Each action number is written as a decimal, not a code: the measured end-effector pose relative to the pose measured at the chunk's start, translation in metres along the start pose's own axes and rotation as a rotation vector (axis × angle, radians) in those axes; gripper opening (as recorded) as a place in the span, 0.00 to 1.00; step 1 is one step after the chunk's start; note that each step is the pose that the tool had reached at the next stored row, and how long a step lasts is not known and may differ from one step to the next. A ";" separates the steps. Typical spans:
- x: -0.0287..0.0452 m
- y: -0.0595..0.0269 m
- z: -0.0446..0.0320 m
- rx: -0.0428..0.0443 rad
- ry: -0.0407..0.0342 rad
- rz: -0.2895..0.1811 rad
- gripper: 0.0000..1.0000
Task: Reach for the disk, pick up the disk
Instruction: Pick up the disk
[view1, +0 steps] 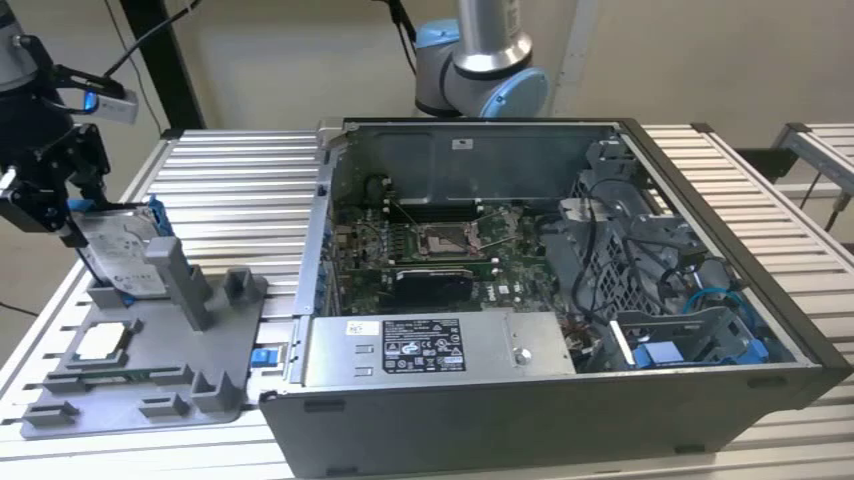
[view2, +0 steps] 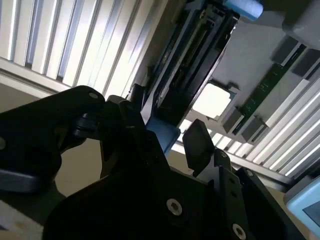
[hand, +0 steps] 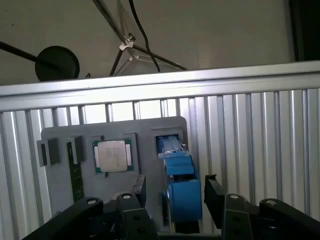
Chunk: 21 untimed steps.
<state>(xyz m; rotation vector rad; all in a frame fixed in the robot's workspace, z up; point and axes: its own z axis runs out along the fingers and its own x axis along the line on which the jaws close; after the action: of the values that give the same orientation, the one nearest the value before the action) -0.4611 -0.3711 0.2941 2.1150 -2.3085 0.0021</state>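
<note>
Black hand (hand: 175, 189) stands open, fingers (hand: 214, 192) straddling the upright disk (hand: 178, 162), not clamped on it.

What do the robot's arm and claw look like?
The arm is a silvery grey tube with light blue caps on its round joint. The claw is black, with two chunky fingers and little round screws. A thin black cable runs by its wrist.
</note>
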 end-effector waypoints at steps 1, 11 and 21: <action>0.0000 0.0000 0.0017 0.0000 0.0001 -0.004 1.00; -0.0002 0.0000 0.0198 0.0002 0.0002 -0.027 1.00; -0.0004 0.0000 0.0281 -0.0005 -0.0097 -0.032 1.00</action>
<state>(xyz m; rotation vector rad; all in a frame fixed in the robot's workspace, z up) -0.4613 -0.3709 0.2660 2.1565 -2.2790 -0.0091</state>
